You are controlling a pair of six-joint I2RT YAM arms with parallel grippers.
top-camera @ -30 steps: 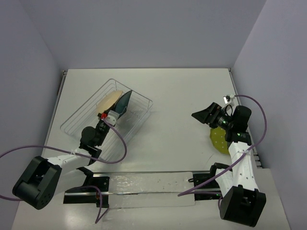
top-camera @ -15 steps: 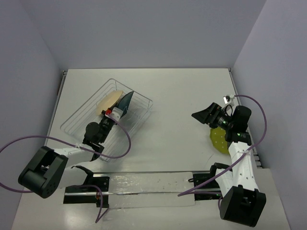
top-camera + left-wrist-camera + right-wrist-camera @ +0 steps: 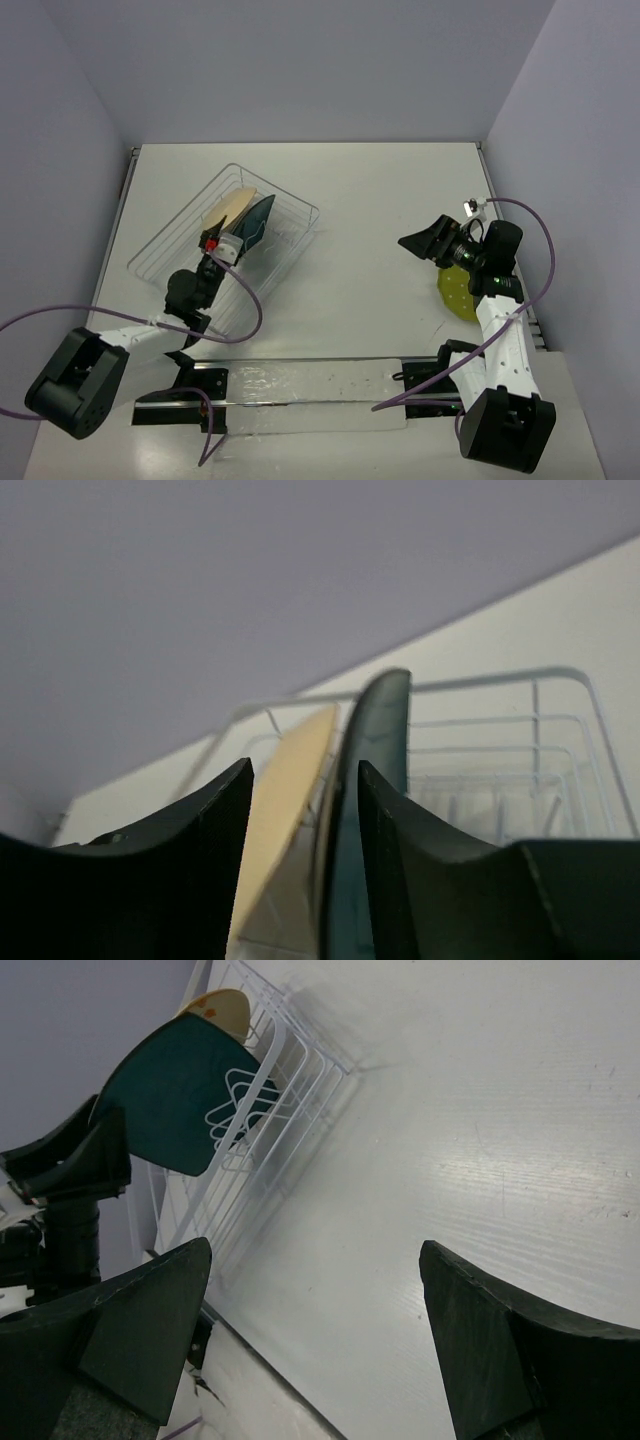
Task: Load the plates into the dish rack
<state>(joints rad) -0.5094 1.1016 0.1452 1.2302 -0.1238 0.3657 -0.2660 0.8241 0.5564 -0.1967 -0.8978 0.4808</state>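
The wire dish rack [image 3: 160, 240] lies at the table's left. A cream plate [image 3: 228, 208] and a dark teal plate [image 3: 258, 215] stand on edge in it, side by side. My left gripper [image 3: 226, 243] is at their near edges, open. In the left wrist view its jaws [image 3: 303, 770] stand apart, with the cream plate's rim [image 3: 290, 780] and the teal plate's rim [image 3: 385, 710] between them. The yellow-green plate [image 3: 458, 295] lies flat at the right, partly under my right arm. My right gripper [image 3: 420, 243] hangs open above the table with nothing between its fingers [image 3: 315, 1250].
The right wrist view shows the rack [image 3: 300, 1060] from the side, the teal plate [image 3: 170, 1090] in front of the cream one [image 3: 220, 1005], and the left arm [image 3: 70, 1170] beside them. A rail [image 3: 300, 385] runs along the near edge between the arm bases.
My left gripper's jaws have parted from the teal plate's edge and the arm has drawn back a little. The teal plate stays leaning in the rack. The right arm has not moved.
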